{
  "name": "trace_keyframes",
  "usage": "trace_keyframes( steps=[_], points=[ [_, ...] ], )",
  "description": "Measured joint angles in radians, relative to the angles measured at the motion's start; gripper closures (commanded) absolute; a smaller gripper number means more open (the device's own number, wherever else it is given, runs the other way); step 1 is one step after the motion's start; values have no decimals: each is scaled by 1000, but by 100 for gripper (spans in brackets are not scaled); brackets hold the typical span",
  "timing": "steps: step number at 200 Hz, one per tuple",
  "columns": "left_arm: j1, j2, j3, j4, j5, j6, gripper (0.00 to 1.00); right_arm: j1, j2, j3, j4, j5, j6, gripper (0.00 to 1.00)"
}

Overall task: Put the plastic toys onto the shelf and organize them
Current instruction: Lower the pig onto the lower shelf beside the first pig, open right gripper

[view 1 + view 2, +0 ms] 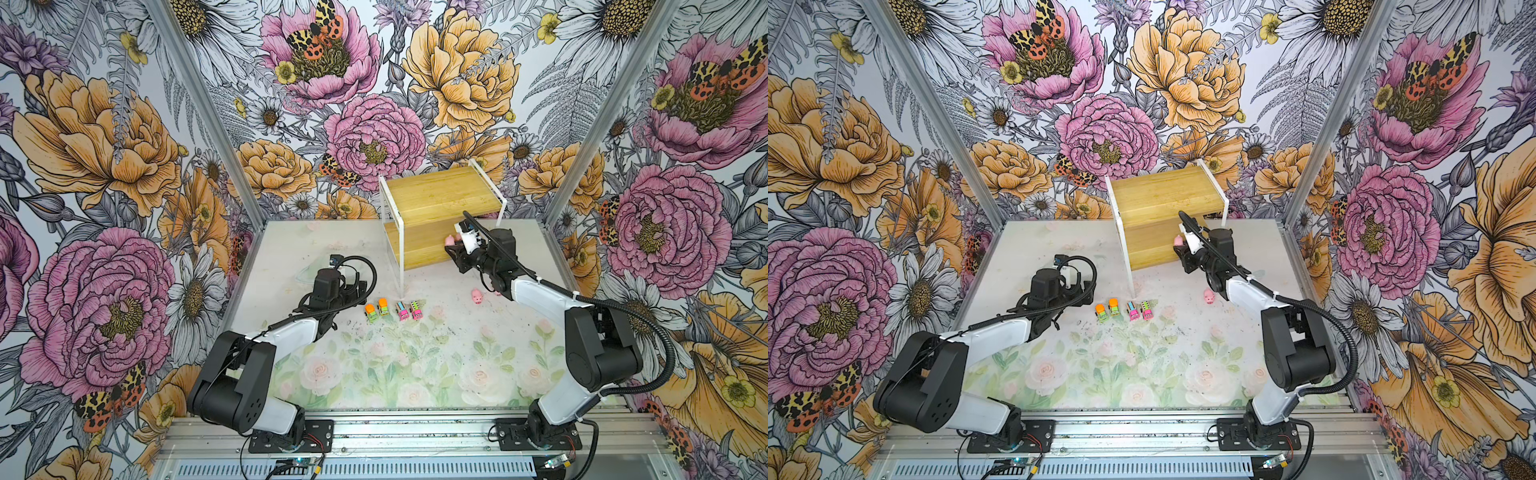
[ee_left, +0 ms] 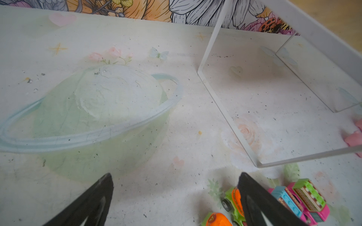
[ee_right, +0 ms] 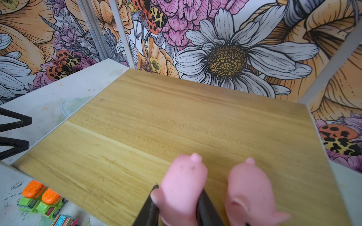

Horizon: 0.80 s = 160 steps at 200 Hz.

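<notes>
The shelf (image 1: pixel 440 195) (image 1: pixel 1163 191) stands at the back of the table. My right gripper (image 1: pixel 451 245) (image 1: pixel 1179 246) (image 3: pixel 179 189) is shut on a pink pig (image 3: pixel 184 176) just over the lower board (image 3: pixel 176 127). A second pig (image 3: pixel 248 187) stands on that board right beside it. Another pig (image 1: pixel 477 296) (image 1: pixel 1209 296) lies on the table under the right arm. Two green trucks (image 1: pixel 377 310) (image 2: pixel 233 199) and two pink trucks (image 1: pixel 408 310) (image 2: pixel 305 199) stand in a row in front of the shelf. My left gripper (image 1: pixel 353 291) (image 2: pixel 175 175) hangs open and empty just left of them.
The shelf's open side with its thin white frame (image 2: pixel 225 109) stands close beyond the left gripper. Flowered walls close in the table at the back and both sides. The printed mat (image 1: pixel 395 365) reaches to the front rail.
</notes>
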Motion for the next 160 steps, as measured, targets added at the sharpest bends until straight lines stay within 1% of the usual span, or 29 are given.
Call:
trace_keyframes(
  steps=[29, 53, 72, 114, 160],
  points=[
    [2, 0, 0, -1, 0, 0, 1, 0, 6, 1, 6, 6, 0, 67],
    [2, 0, 0, -1, 0, 0, 1, 0, 13, 3, 7, 7, -1, 62],
    [2, 0, 0, -1, 0, 0, 1, 0, 15, 3, 6, 10, -1, 60],
    [2, 0, 0, -1, 0, 0, 1, 0, 15, 3, 6, 13, -1, 59],
    [2, 0, 0, -1, 0, 0, 1, 0, 15, 3, 6, 15, -1, 55]
  ],
)
